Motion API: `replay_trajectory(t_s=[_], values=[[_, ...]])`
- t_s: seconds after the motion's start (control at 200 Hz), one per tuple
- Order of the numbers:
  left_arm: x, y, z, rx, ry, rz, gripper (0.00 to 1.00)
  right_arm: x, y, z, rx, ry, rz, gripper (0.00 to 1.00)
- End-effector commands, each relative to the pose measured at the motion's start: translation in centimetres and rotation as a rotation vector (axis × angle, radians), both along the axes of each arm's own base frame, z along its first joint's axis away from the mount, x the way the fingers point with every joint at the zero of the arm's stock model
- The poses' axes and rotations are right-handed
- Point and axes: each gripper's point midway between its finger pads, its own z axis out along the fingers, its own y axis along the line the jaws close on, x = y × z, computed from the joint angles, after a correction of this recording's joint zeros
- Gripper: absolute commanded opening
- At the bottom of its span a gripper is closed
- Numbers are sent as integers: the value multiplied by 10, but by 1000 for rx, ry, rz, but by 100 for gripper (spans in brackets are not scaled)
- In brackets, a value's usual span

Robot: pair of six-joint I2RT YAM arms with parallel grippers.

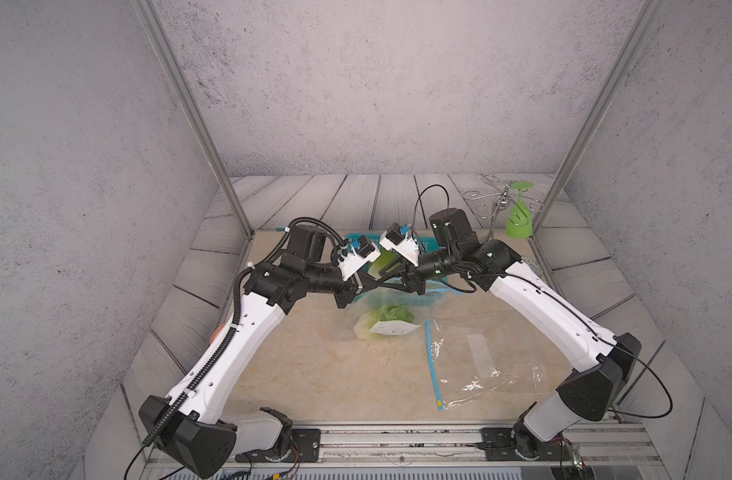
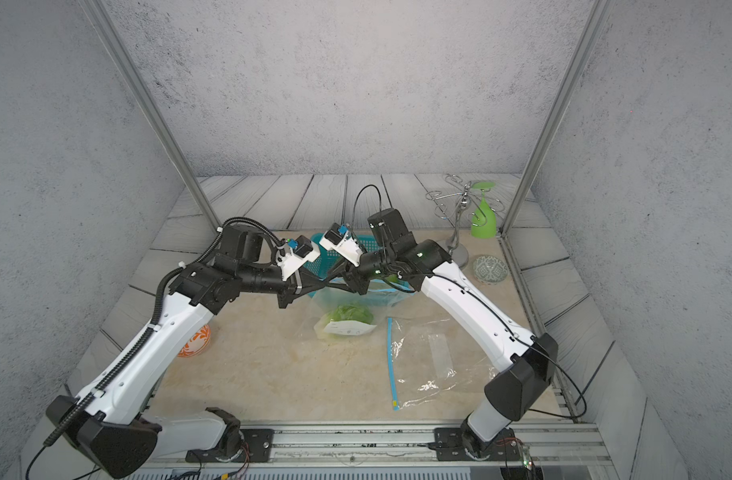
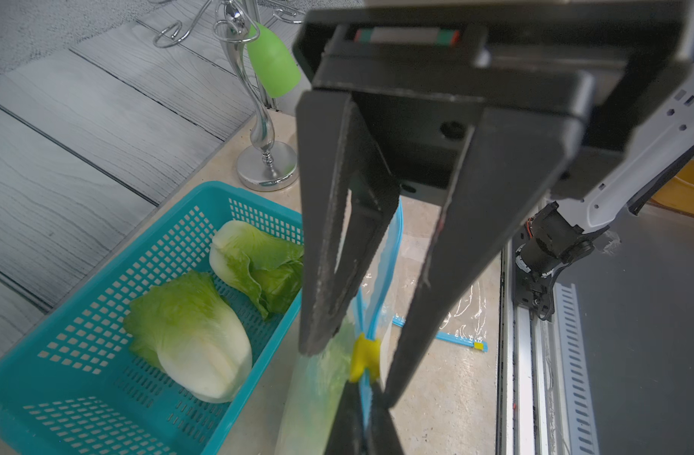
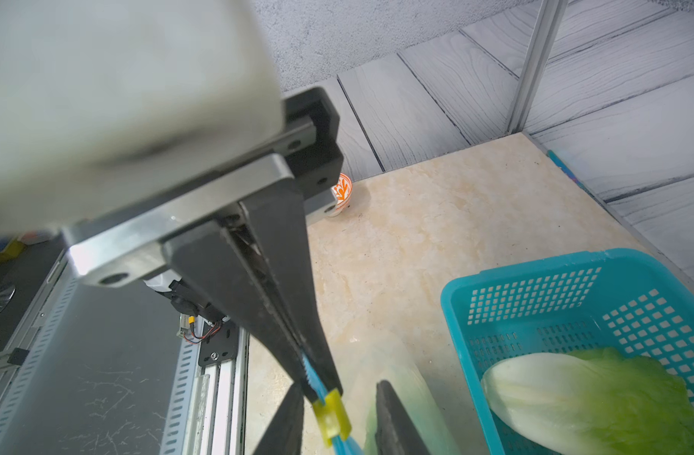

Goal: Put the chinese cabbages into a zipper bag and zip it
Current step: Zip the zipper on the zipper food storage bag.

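Note:
One of the chinese cabbages [image 1: 387,318] lies inside a clear zipper bag [image 2: 358,297] in both top views. Two more cabbages [image 3: 187,327] [image 3: 258,268] lie in the teal basket [image 3: 168,252] behind it. My left gripper [image 3: 364,388] is shut on the bag's blue zip strip, right beside the yellow slider [image 3: 363,356]. My right gripper [image 4: 341,390] faces it, open, with one finger on each side of the slider [image 4: 332,417] and a gap on both sides. In a top view the two grippers [image 1: 376,286] [image 1: 391,284] meet tip to tip above the bag.
A second, empty zipper bag [image 1: 488,365] lies flat at the front right, its blue strip [image 1: 432,365] towards the middle. A chrome rack [image 1: 497,208] with an upturned green goblet [image 1: 518,220] stands at the back right, near a patterned bowl [image 2: 491,270]. An orange cup [image 2: 196,340] sits under the left arm.

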Motion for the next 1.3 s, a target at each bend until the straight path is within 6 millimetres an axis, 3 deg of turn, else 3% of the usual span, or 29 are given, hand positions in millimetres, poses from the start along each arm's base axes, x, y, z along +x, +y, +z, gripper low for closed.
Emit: replay_trajectory(t_s=[0.0, 0.35, 0.576, 0.846, 0.996, 1.296], values=[[2, -4, 4, -14, -27, -22, 0, 1, 6, -9, 1, 10, 30, 29], [10, -2, 15, -37, -30, 47, 0, 6, -6, -6, 4, -67, -24, 12], [7, 1, 19, -39, -33, 57, 0, 16, -31, -9, -12, -95, -94, 8], [23, 12, 23, -3, -67, 171, 0, 24, -55, -18, -49, -82, -173, 6], [37, 22, 22, 23, -86, 271, 0, 27, -79, -30, -76, -55, -251, 6], [62, 46, 22, 44, -94, 463, 0, 46, -144, -61, -152, 25, -486, 3]])
